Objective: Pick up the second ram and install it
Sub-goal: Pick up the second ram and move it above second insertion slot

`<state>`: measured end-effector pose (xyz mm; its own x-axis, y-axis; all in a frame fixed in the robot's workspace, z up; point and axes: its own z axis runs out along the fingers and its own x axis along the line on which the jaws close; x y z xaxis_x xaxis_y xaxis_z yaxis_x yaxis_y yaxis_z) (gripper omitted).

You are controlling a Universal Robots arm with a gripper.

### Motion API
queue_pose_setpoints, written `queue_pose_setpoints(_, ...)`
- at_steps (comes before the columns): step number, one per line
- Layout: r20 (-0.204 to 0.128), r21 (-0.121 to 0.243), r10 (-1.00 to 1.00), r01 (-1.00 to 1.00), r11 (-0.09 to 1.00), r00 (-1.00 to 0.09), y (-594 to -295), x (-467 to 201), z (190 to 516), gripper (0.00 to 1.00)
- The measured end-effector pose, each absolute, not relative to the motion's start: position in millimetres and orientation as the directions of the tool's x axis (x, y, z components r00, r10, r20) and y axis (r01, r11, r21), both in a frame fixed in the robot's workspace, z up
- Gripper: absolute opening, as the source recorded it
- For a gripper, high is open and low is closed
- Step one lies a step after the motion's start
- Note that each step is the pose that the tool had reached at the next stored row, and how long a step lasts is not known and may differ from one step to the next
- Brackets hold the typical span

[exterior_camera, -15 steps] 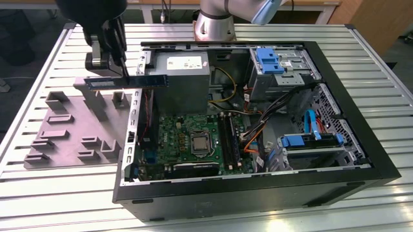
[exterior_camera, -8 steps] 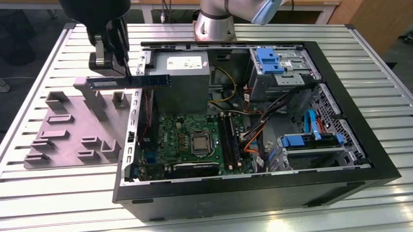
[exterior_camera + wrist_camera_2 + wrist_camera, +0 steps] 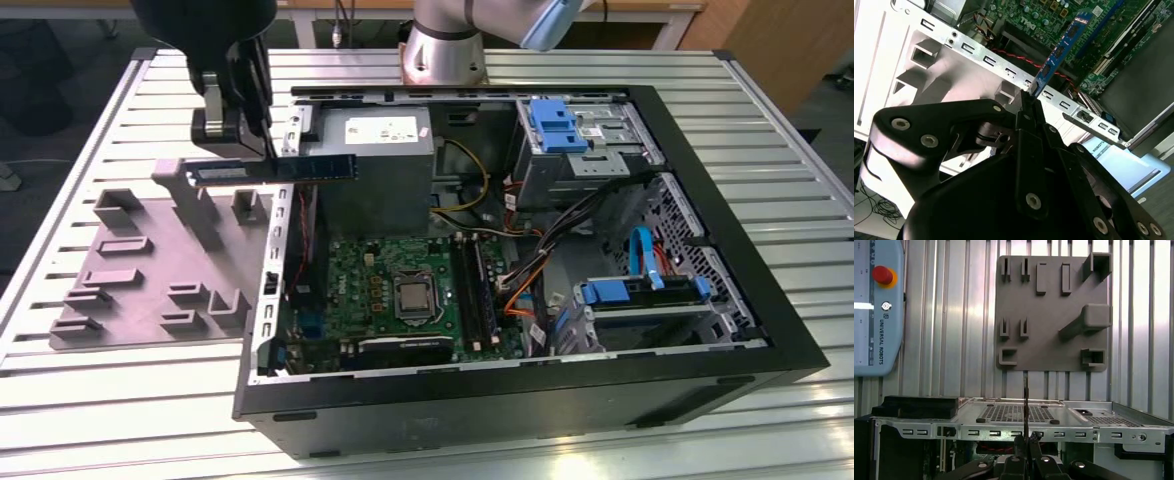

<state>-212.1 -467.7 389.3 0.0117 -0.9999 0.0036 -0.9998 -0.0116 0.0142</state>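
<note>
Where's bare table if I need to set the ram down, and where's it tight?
Bare slatted table runs along the near edge of the grey fixture plate, at the exterior view's left of the case. Crowded inside: cables beside the motherboard.

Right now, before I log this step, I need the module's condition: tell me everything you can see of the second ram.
The second ram is a long, thin, flat, dark blue-green circuit strip with small chips on its face. The gripper is shut on it near the middle and holds it in the air on edge, long side level, over the edge of the open computer case, beside the grey power-supply box. Nothing else touches it, and it sits in no slot.
</note>
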Motion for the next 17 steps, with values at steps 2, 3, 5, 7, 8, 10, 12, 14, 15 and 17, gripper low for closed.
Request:
queue_pose_setpoints(2,0.004,0.014,-1.0,-1.0,-0.012,0.012,-467.7,-211.2,389.3,0.14)
queue_pose_setpoints(3,0.004,0.014,-1.0,-1.0,-0.012,0.012,-467.7,-210.8,389.3,0.14)
queue_pose_setpoints(5,0.004,0.014,-1.0,-1.0,-0.012,0.012,-467.7,-209.9,389.3,0.14)
queue_pose_setpoints(7,0.004,0.014,-1.0,-1.0,-0.012,0.012,-467.7,-209.1,389.3,0.14)
queue_pose_setpoints(8,0.004,0.014,-1.0,-1.0,-0.012,0.012,-467.7,-208.7,389.3,0.14)
queue_pose_setpoints(10,0.004,0.014,-1.0,-1.0,-0.012,0.012,-467.7,-207.7,389.3,0.14)
queue_pose_setpoints(12,0.004,0.014,-1.0,-1.0,-0.012,0.012,-467.7,-206.6,389.3,0.14)
queue_pose_setpoints(14,0.004,0.014,-1.0,-1.0,-0.012,0.012,-467.7,-205.6,389.3,0.14)
queue_pose_setpoints(15,0.004,0.014,-1.0,-1.0,-0.012,0.012,-467.7,-205.0,389.3,0.14)
queue_pose_setpoints(17,0.004,0.014,-1.0,-1.0,-0.012,0.012,-467.7,-204.0,389.3,0.14)
